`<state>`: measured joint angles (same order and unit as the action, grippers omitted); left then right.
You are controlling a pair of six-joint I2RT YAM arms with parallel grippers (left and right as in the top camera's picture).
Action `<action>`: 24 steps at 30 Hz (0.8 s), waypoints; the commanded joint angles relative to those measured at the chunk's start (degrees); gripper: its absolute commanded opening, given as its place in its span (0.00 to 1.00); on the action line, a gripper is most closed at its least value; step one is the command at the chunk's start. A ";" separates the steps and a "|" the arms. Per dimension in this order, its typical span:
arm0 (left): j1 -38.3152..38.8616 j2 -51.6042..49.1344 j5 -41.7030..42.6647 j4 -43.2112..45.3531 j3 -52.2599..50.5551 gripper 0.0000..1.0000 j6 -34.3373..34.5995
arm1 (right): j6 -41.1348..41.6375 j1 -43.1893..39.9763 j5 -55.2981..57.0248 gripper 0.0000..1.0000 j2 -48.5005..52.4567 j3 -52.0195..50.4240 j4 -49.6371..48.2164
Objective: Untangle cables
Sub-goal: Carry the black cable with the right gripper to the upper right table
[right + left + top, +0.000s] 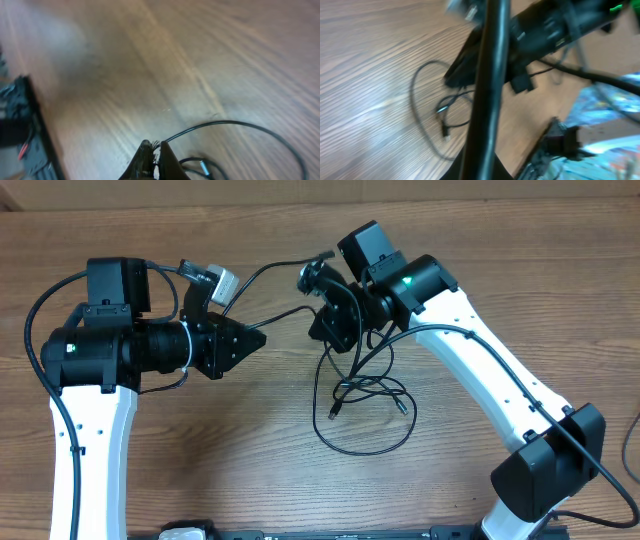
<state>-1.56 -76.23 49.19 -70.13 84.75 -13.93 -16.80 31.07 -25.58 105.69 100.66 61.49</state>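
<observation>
We saw R end effector [155, 146] pressed together, grip unclear; cable loops lay on table [200, 460] below it. L end effector [258, 338] pressed together too, grip unclear.

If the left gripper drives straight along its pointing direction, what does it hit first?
Likely the right gripper: the left gripper points at it across a short gap, a thin cable running alongside that line. Relative heights unclear from overhead.
</observation>
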 commanded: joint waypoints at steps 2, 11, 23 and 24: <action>-0.33 0.81 -9.01 -1.81 0.85 0.04 -1.05 | 7.69 -5.05 7.67 0.04 -1.86 4.59 -1.68; -0.33 0.79 -11.41 -4.28 0.85 1.00 -1.05 | 15.45 -23.89 9.03 0.04 -5.03 19.50 -4.94; -0.33 0.59 -15.15 -4.96 0.85 0.99 -1.05 | 16.81 -52.89 21.14 0.04 -0.22 25.29 -16.81; -0.33 0.59 -15.15 -5.01 0.85 1.00 -1.07 | 16.81 -54.34 21.46 0.04 1.16 25.29 -16.63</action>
<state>-1.72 -76.27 35.51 -74.89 84.75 -13.91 -0.75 -20.08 -10.31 102.87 125.21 44.62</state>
